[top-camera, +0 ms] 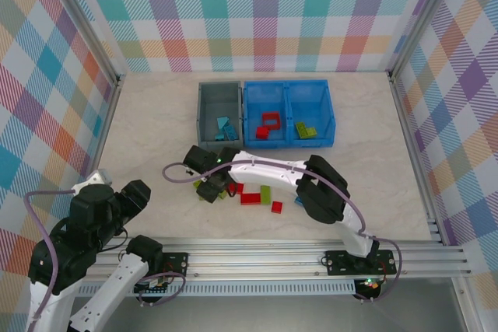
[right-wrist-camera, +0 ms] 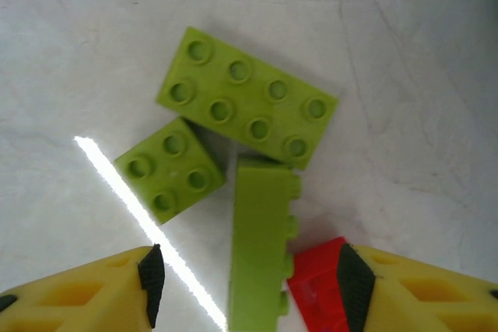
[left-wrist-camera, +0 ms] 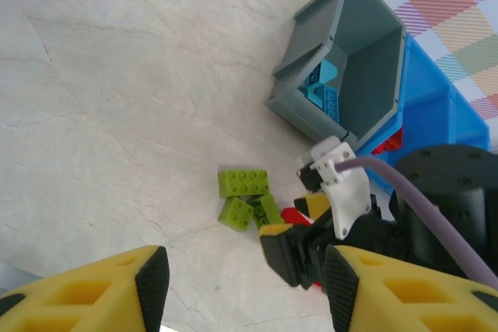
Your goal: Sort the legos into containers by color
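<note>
My right gripper [right-wrist-camera: 250,285] hangs low over a cluster of lime green legos. It is open around a green brick lying on its side [right-wrist-camera: 261,250] and a red brick [right-wrist-camera: 315,289] that lies below its right pad. Bare table separates the left pad from the green brick. A green two-by-four [right-wrist-camera: 247,106] and a green two-by-two [right-wrist-camera: 171,167] lie just beyond. In the top view this gripper [top-camera: 215,189] is in front of the grey container [top-camera: 204,118]. My left gripper [left-wrist-camera: 246,289] is open and empty, above the table and looking at the same cluster [left-wrist-camera: 243,183].
The grey bin holds light blue legos [top-camera: 226,126]. The blue bin [top-camera: 289,87] has red legos [top-camera: 268,124] in its left compartment and green ones [top-camera: 306,130] in its right. Loose red [top-camera: 250,198], green [top-camera: 265,194] and blue [top-camera: 299,200] legos lie under the right arm.
</note>
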{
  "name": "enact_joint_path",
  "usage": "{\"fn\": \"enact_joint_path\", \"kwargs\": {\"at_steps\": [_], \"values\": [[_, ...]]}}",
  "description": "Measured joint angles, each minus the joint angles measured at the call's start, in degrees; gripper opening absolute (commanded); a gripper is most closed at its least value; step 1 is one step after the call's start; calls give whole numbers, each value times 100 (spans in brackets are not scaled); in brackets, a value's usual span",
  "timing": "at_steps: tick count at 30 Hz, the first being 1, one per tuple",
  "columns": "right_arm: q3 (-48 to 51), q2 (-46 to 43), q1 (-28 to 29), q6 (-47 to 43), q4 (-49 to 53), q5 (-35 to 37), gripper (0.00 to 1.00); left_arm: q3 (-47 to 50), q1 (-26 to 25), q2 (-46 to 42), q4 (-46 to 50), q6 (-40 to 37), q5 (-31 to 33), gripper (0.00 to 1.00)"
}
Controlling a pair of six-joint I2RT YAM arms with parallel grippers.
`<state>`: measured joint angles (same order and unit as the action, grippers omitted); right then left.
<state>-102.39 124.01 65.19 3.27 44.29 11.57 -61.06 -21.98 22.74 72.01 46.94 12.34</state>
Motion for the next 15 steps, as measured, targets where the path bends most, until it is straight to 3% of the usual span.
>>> {"fn": "enact_joint_path", "kwargs": {"at_steps": [15], "values": [[-525,667,-122,-227,282,-232,43,7,0,2,-13,-2,-138,57]]}}
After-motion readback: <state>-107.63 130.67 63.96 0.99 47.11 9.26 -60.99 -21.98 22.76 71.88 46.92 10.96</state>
